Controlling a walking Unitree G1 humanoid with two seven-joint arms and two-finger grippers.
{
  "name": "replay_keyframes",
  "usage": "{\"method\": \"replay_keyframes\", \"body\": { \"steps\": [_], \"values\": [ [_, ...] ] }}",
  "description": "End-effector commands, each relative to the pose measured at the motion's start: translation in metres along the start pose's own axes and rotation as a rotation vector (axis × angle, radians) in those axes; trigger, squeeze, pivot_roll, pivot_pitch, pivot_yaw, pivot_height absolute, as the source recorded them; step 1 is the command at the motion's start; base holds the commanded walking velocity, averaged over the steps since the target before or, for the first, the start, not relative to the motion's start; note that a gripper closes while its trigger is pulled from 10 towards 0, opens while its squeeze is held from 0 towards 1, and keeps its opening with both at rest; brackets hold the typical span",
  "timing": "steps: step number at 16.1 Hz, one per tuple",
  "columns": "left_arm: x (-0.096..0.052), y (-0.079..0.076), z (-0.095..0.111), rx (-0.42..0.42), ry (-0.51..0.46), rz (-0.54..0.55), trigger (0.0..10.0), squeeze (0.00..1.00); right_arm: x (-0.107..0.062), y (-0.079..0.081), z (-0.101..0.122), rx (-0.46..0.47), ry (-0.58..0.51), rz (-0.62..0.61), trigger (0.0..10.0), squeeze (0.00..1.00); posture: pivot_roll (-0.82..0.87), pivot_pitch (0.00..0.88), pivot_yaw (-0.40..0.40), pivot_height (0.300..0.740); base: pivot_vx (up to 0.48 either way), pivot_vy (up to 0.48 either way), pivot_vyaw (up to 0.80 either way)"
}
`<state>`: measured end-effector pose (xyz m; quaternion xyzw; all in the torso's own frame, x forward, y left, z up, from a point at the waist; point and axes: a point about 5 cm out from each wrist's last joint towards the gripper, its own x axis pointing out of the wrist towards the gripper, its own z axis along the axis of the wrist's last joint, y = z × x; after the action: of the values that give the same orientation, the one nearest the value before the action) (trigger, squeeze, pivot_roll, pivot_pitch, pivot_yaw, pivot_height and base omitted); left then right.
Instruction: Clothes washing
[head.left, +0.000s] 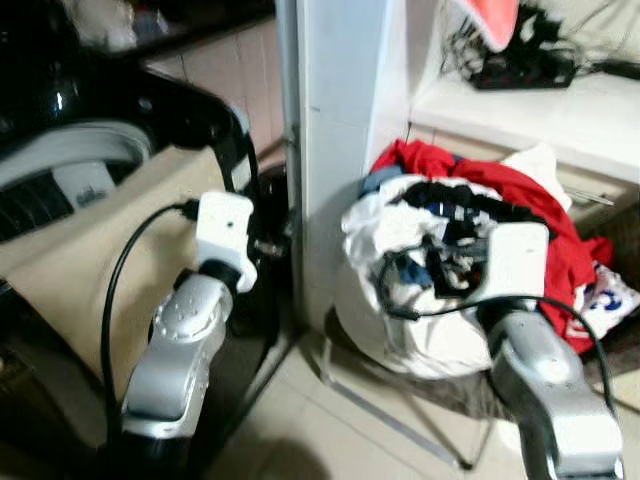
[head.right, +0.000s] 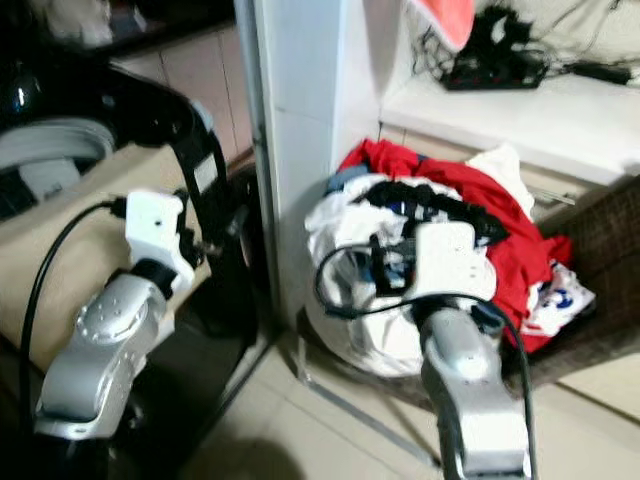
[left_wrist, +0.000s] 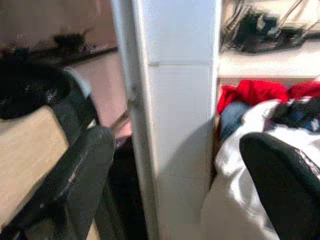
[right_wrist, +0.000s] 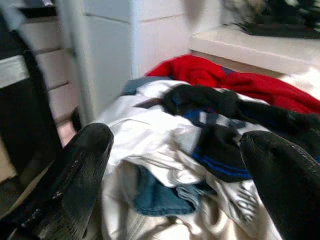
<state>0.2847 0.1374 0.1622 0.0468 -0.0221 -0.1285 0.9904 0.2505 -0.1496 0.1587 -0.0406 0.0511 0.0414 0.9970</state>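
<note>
1. Where the white tiled pillar (head.left: 335, 150) meets the floor, a heap of mixed laundry (head.left: 440, 270) sits on a brown metal-framed chair just beside the pillar's right face.
2. Heap contents: red garment (head.left: 520, 200) along the top and right edge; white cloth (right_wrist: 150, 135) across the front; black and blue pieces (right_wrist: 220, 125) in the middle; a fold of blue denim (right_wrist: 160, 197) lower down.
3. Right gripper (right_wrist: 175, 175): fingers spread wide apart, released, empty, poised just above the front of the heap, apart from the cloth.
4. Left gripper (left_wrist: 175, 185): fingers spread, released, empty, raised before the pillar's left edge.
5. Black washing machine (head.left: 110, 110) to the left of the pillar, draped with beige cloth (head.left: 90, 260).
6. White shelf (head.left: 540, 115) behind the chair, carrying black cables (head.left: 520, 60).
</note>
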Motion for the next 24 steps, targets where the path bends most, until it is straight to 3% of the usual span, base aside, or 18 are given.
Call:
{"method": "replay_keyframes", "body": {
  "steps": [1,3,4,5,9,10,11,15,19,24],
  "values": [
    [0.000,0.004,0.001,0.007,-0.003,0.021,10.0,0.00,0.001,-0.001,0.001,-0.017,-0.020,0.008,10.0,0.00,-0.11,0.000,0.043,0.740,0.000,0.000,0.00],
    [-0.001,0.005,0.002,-0.033,-0.011,0.019,10.0,0.00,0.001,-0.001,0.002,0.009,-0.026,0.018,10.0,0.00,-0.11,0.000,0.040,0.740,0.000,0.000,0.00],
    [-0.002,0.005,0.002,-0.090,-0.003,0.014,10.0,1.00,0.000,0.002,0.004,0.081,-0.038,0.051,10.0,0.00,-0.10,0.000,0.037,0.740,0.000,0.000,0.00],
    [-0.003,0.005,0.002,-0.125,-0.003,0.014,10.0,1.00,0.000,0.004,0.005,0.126,-0.047,0.074,10.0,1.00,-0.10,0.000,0.037,0.740,0.000,0.000,0.00],
    [-0.002,0.007,0.003,-0.113,0.001,0.024,10.0,1.00,0.001,0.006,0.005,0.132,-0.054,0.083,10.0,1.00,-0.10,0.000,0.038,0.740,0.000,0.000,0.00],
    [-0.002,0.008,0.003,-0.113,0.002,0.024,10.0,1.00,0.001,0.006,0.005,0.125,-0.051,0.085,10.0,0.80,-0.10,0.000,0.038,0.740,0.000,0.000,0.00],
    [-0.002,0.009,0.003,-0.114,0.003,0.027,10.0,1.00,0.001,0.007,0.005,0.120,-0.051,0.090,10.0,0.00,-0.10,0.000,0.038,0.740,0.000,0.000,0.00],
    [-0.003,0.012,0.003,-0.114,0.005,0.038,10.0,1.00,0.002,0.015,0.004,0.017,-0.032,0.151,10.0,0.00,-0.10,0.000,0.038,0.740,0.063,0.000,0.54],
    [-0.004,0.015,0.004,-0.102,0.003,0.049,10.0,1.00,0.002,0.016,0.003,0.081,-0.035,0.153,10.0,0.00,-0.09,0.000,0.037,0.740,0.295,0.000,0.20],
    [-0.003,0.016,0.005,-0.100,0.002,0.050,10.0,1.00,0.002,0.016,0.002,0.082,-0.034,0.149,10.0,0.00,-0.09,0.000,0.037,0.740,0.312,0.000,0.00]
  ]
}}
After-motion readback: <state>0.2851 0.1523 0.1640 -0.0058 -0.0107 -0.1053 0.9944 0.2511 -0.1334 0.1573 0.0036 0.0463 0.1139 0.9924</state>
